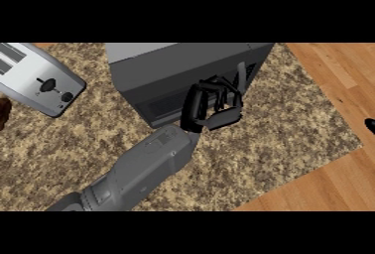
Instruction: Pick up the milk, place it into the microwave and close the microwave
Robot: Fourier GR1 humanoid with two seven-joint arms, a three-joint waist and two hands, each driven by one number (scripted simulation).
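Left robot hand (pixel 214 105) was up against the front of the microwave (pixel 176 69). Its black fingers (pixel 219 88) were bent in, and we could see nothing held inside them. Its grey arm (pixel 143 171) came up from the bottom left of the view and lay across the bench (pixel 81 134). The bench had a brown and tan speckled top. The microwave was a big dark grey box at the top middle of the view, and it sat on the bench. The robot hand covered part of its right front side, so we could not tell if the door was fully shut. We could not see the milk anywhere, so we could not tell where it was. A shiny silver toaster (pixel 36 79) sat on the bench to the left, well apart from the robot hand. A wooden floor (pixel 337 79) showed past the right side of the bench. A small black bit of the right robot hand (pixel 370 126) peeked in at the right edge, and we could not tell how it was held.
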